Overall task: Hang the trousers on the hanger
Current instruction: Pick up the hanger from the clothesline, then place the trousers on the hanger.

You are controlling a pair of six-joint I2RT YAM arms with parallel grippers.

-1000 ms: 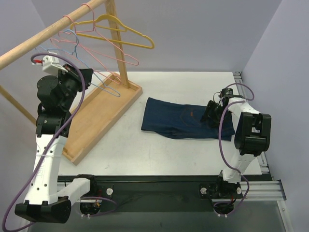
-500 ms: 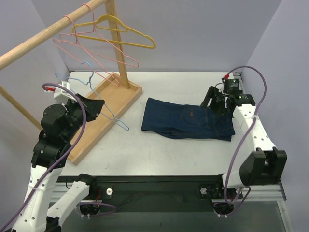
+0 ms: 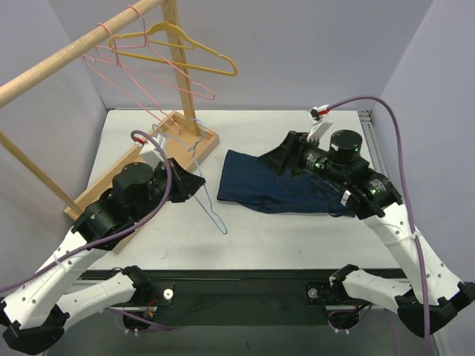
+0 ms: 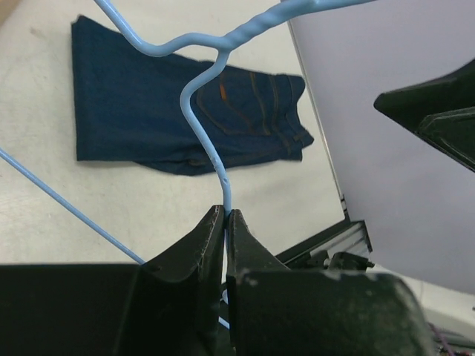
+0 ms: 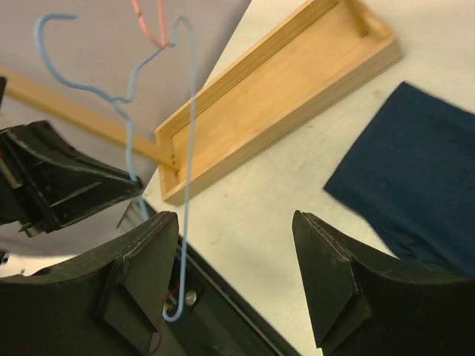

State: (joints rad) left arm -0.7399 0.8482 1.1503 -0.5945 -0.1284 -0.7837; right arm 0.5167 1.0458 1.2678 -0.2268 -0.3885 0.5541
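Note:
The dark navy jeans (image 3: 256, 191) lie folded flat on the white table; they also show in the left wrist view (image 4: 148, 111) and the right wrist view (image 5: 415, 163). My left gripper (image 3: 199, 182) is shut on the wire of the light-blue hanger (image 3: 214, 213), held in the air just left of the jeans. The left wrist view shows the jaws (image 4: 225, 216) pinching the hanger (image 4: 199, 111) near its twisted neck. My right gripper (image 3: 273, 160) is open and empty above the jeans' left part, facing the hanger (image 5: 189, 111); its fingers (image 5: 152, 245) stand wide apart.
A wooden clothes rack stands at the left, its tray base (image 3: 210, 138) on the table and its rail (image 3: 67, 59) carrying a yellow hanger (image 3: 185, 46) and pink hangers (image 3: 145, 85). The table's front rail runs along the near edge (image 3: 245, 276).
My left arm has brought the blue hanger down from the rack toward the table's middle. My right arm has left the jeans' right end and swung up and left, over the jeans.

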